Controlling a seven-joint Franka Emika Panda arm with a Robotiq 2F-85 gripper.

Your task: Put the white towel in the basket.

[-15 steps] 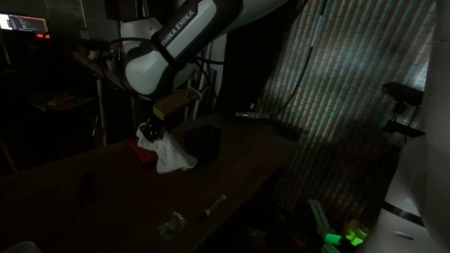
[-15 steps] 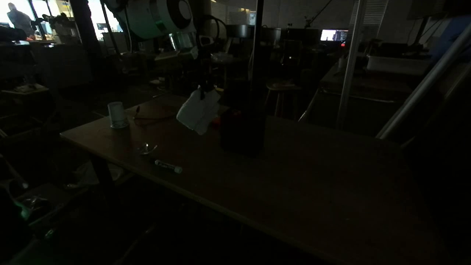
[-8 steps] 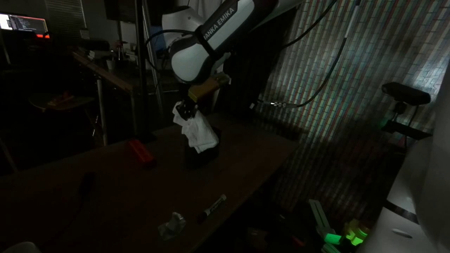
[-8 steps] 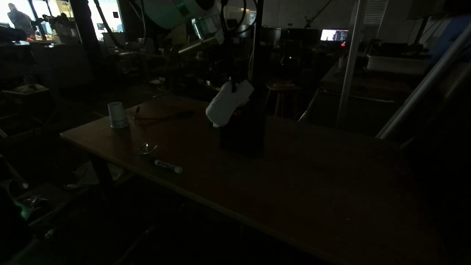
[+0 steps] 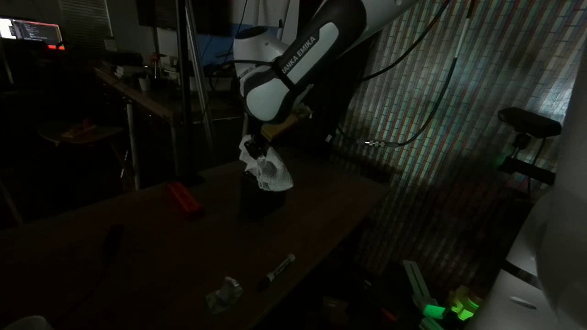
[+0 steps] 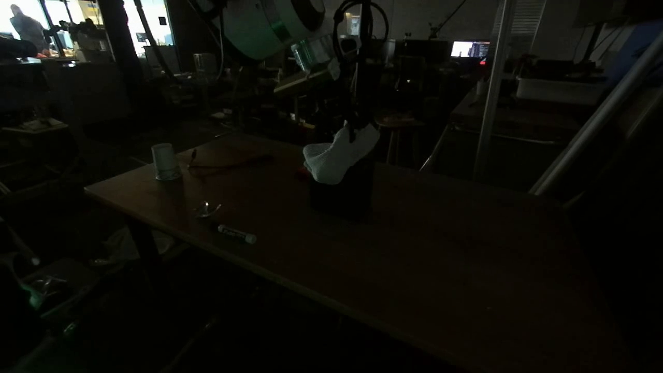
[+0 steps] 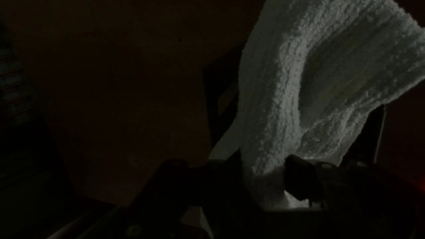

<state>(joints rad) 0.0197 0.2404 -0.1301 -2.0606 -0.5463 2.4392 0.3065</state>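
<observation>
The white towel (image 5: pixel 274 173) hangs bunched from my gripper (image 5: pixel 257 149) over the black basket (image 5: pixel 261 201). In an exterior view the towel (image 6: pixel 334 160) drapes across the top of the dark basket (image 6: pixel 342 199), with my gripper (image 6: pixel 353 127) just above. The towel hides most of the basket's opening. In the wrist view the towel (image 7: pixel 285 93) is pinched between the two dark fingers of my gripper (image 7: pixel 267 164), and part of the basket's rim (image 7: pixel 219 73) shows behind it. I cannot tell how much of the towel is inside the basket.
A red object (image 5: pixel 185 200) lies beside the basket. A marker (image 5: pixel 279 269) and a clear crumpled wrapper (image 5: pixel 225 294) lie near the table's edge. A cup (image 6: pixel 166 161) stands at a table corner. The wooden table (image 6: pixel 440 259) is dimly lit.
My gripper has carried the towel rightward in both exterior views to above the basket, then lowered a little. The towel's hanging part now folds against the basket top. The red object is uncovered.
</observation>
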